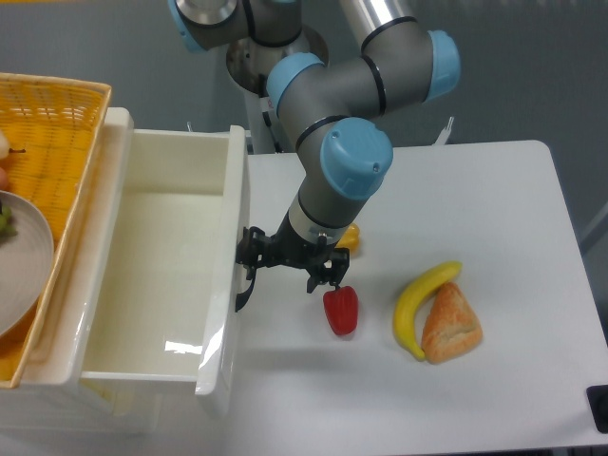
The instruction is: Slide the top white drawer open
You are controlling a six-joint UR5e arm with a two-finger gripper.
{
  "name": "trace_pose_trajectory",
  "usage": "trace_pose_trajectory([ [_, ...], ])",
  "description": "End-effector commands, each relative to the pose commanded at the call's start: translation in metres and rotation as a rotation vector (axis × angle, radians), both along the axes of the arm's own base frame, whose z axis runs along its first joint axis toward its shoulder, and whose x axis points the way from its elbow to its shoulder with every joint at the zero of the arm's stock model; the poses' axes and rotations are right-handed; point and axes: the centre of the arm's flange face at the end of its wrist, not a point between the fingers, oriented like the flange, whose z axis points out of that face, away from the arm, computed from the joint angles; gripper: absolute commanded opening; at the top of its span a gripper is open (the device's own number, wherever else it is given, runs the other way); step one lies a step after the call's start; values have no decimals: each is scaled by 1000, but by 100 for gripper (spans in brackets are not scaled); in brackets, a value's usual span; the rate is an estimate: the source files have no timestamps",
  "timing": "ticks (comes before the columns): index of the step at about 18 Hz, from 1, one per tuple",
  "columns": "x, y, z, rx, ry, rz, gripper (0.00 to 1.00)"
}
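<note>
Clearly, we list:
Drawer: the top white drawer [152, 275], glossy, smooth-walled, deep, stands pulled out at the table's left.
Handle: the curved black handle [243, 285] sits on its front panel.
Arm: we see it bent down, wrist nearly vertical.
Jaws: the gripper [250, 258] meets the handle's top; it is wide open.

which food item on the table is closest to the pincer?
The red pepper, just below the pincer. The banana and bread lie farther right; a yellow item sits mostly hidden behind the arm.
</note>
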Motion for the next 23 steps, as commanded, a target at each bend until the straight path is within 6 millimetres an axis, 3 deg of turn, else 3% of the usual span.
trace_pose_trajectory([
  [9, -19, -9, 1, 12, -7, 27, 100],
  [23, -27, -13, 0, 12, -3, 29, 100],
])
